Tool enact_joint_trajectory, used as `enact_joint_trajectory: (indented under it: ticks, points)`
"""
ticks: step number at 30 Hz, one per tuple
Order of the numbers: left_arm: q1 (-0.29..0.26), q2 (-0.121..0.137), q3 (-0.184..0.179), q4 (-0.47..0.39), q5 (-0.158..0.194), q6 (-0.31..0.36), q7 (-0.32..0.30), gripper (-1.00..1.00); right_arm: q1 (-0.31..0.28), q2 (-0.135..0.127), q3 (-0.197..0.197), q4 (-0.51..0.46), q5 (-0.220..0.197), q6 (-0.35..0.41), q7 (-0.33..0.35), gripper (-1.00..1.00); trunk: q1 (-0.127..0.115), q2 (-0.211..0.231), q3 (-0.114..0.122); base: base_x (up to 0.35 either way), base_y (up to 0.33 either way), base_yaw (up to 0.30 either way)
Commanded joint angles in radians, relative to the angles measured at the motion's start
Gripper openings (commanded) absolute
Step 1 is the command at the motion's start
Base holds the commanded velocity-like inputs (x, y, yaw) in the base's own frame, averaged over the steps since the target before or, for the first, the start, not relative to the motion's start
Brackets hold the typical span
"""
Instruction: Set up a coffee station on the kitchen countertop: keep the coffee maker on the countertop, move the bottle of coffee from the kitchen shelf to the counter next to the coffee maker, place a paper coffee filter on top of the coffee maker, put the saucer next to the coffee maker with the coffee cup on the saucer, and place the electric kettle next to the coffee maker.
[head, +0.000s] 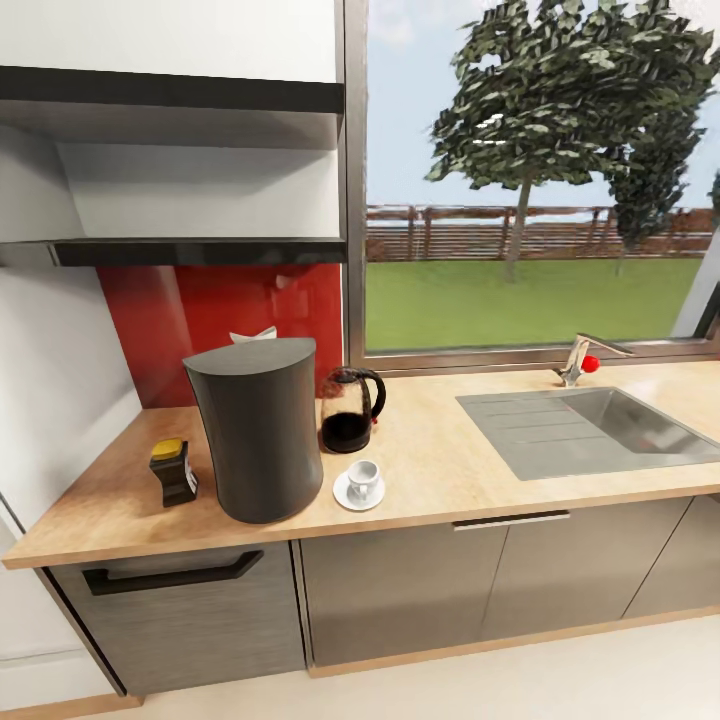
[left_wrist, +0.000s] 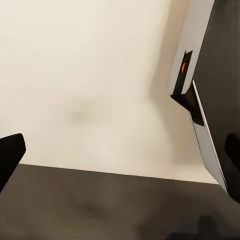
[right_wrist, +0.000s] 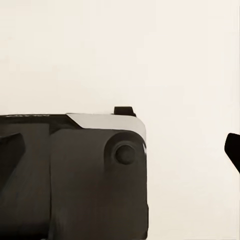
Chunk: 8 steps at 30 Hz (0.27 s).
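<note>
On the kitchen countertop (head: 450, 465) the tall dark-grey coffee maker (head: 258, 430) stands at the left. A white paper coffee filter (head: 253, 336) peeks over the far edge of its flat top. To its left stands the bottle of coffee (head: 173, 472) with its yellow cap. The electric kettle (head: 350, 410) is just right of the coffee maker. In front of the kettle, the coffee cup (head: 363, 480) sits on the saucer (head: 345, 497). The kitchen shelf (head: 200, 250) hangs above. My left gripper (left_wrist: 120, 160) and right gripper (right_wrist: 120, 150) are open, holding nothing, over pale floor.
A steel sink (head: 600, 425) with a faucet (head: 580, 360) is inset at the counter's right, under a large window. Dark cabinet fronts (head: 420, 590) run below the worktop, and a white wall closes the left end. Parts of my own body show in both wrist views.
</note>
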Motion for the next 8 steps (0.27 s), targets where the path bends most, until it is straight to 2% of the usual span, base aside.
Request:
enact_joint_trajectory:
  ticks: [1, 8]
  points:
    - [0.001, 0.000, 0.008, -0.003, -0.009, 0.004, -0.006, 1.00, -0.001, 0.000, 0.007, 0.001, -0.005, -0.017, -0.004, 1.00, 0.001, -0.002, -0.002, 0.000, 0.000, 0.000]
    - [0.003, 0.000, 0.010, -0.003, -0.008, 0.004, -0.006, 1.00, -0.001, -0.001, 0.008, 0.001, -0.005, -0.031, -0.004, 1.00, 0.001, -0.002, -0.002, 0.000, 0.000, 0.000]
